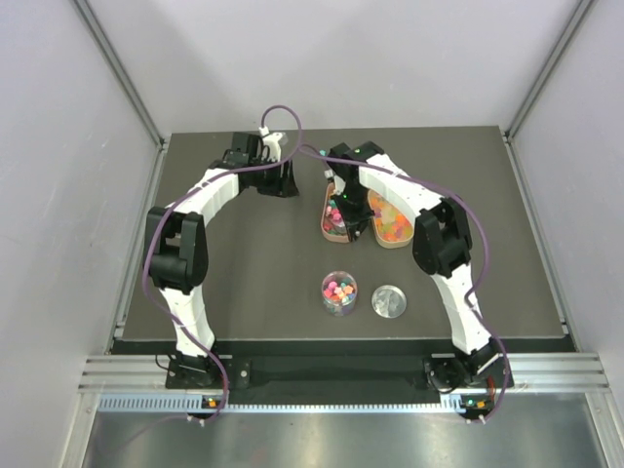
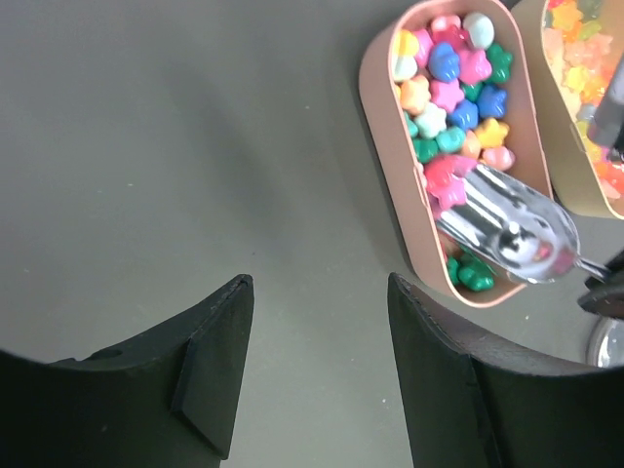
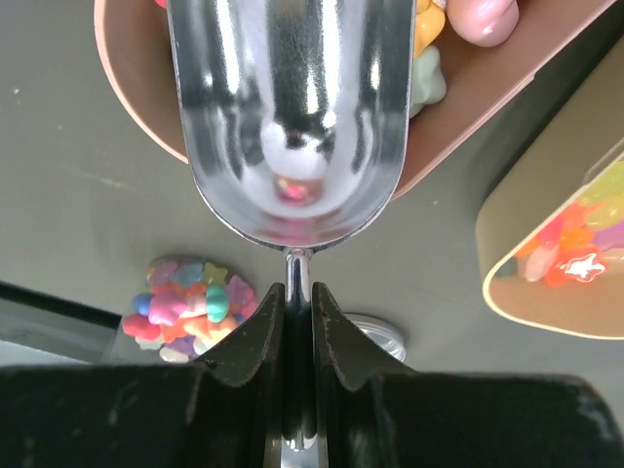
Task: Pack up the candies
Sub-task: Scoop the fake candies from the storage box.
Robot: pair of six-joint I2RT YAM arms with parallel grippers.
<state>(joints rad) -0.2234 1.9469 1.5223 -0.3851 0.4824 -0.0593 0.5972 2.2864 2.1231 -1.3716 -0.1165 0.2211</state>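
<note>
**Gently, Then: Filling the Scoop**

Toward the table's near edge stood the jar (image 1: 324,294), part-filled with candies (image 1: 339,290), its lid (image 1: 389,301) just beside it on the right. Farther in, the right gripper (image 3: 297,302) was clamped on the handle of the scoop (image 3: 292,117). The scoop's bowl lay inside the pink tray (image 2: 385,195) and looked about empty. More candies heaped that tray, and a tan tray (image 1: 392,222) lay alongside. The step probably called for a low, shallow push into the heap, then a level lift so nothing rolled off. Nearest the far edge, the left gripper (image 2: 317,331) hung with jaws apart, holding nothing.
</note>
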